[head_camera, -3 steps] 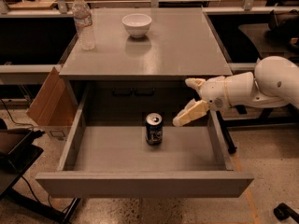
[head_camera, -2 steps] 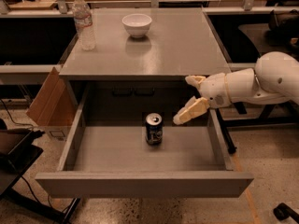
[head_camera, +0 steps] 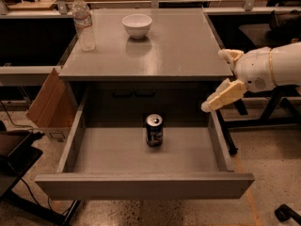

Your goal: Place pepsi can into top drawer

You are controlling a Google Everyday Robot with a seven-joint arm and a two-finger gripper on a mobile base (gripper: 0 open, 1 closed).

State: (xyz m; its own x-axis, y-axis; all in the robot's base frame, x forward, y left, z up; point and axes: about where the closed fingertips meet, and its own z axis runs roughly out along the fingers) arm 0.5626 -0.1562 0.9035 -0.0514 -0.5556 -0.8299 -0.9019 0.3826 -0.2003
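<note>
Gripper right of top drawer

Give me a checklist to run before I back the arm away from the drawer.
1. Can in drawer: ok. The can stands on the floor of the drawer, near the middle.
2. Can upright: ok.
3. Gripper free of can: ok. The gripper is right of the can, above the drawer's right wall, jaws open and empty.
4. Tabletop things clear of the arm: ok. The bottle and bowl stand toward the table's far side, well left of the gripper.
5. Can low enough for the drawer to close: cannot tell.
</note>
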